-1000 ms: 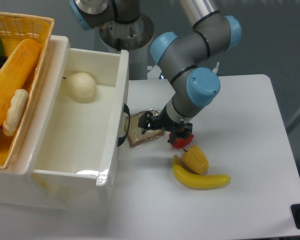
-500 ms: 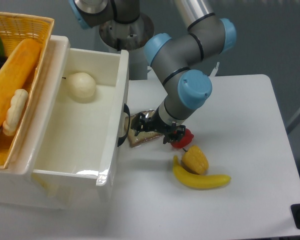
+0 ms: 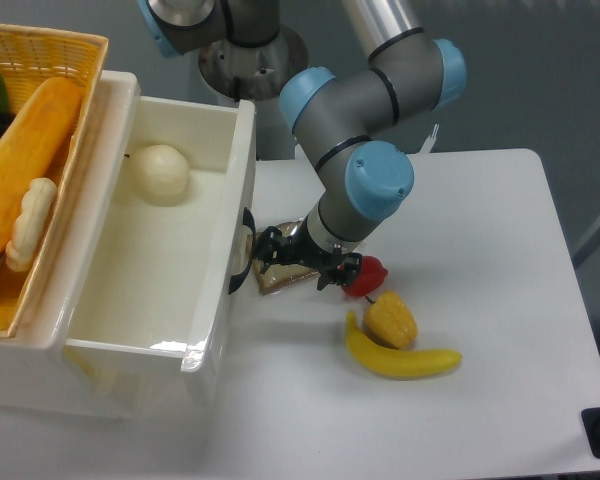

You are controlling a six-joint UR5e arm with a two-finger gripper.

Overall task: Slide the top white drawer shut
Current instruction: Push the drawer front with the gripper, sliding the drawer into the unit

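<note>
Pincer (image 3: 263, 255) at black handle (image 3: 242, 262), top white drawer (image 3: 212, 330) open

We see the top white drawer (image 3: 160, 260) pulled out at left, w/ a round bun (image 3: 160, 173) inside near its back corner. A basket (image 3: 50, 60) sits on the cabinet top, left of the drawer. The gripper (image 3: 280, 262) is low over the table (image 3: 500, 300), just right of the drawer front, above a bread slice (image 3: 276, 280). Right of that lies a pepper (image 3: 368, 276); in front of it a yellow pepper (image 3: 391, 319), then a banana (image 3: 400, 360) nearest us
</note>
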